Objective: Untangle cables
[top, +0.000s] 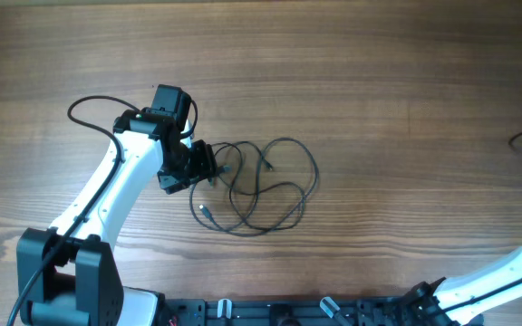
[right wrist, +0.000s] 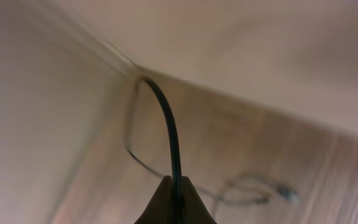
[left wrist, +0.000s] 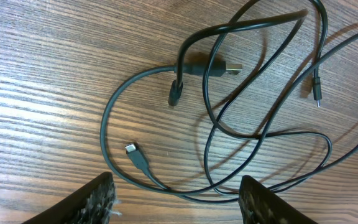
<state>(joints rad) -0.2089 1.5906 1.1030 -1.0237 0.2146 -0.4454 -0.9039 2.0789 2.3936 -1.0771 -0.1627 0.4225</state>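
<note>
Looped cables just ahead of partly open, empty left tool, right tool pinched on black cable

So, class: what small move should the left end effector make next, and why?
Probably lower the open left end effector and close on the strand behind the small plug, which lies loose ahead, between its fingers; the cables overlap in loops.
</note>
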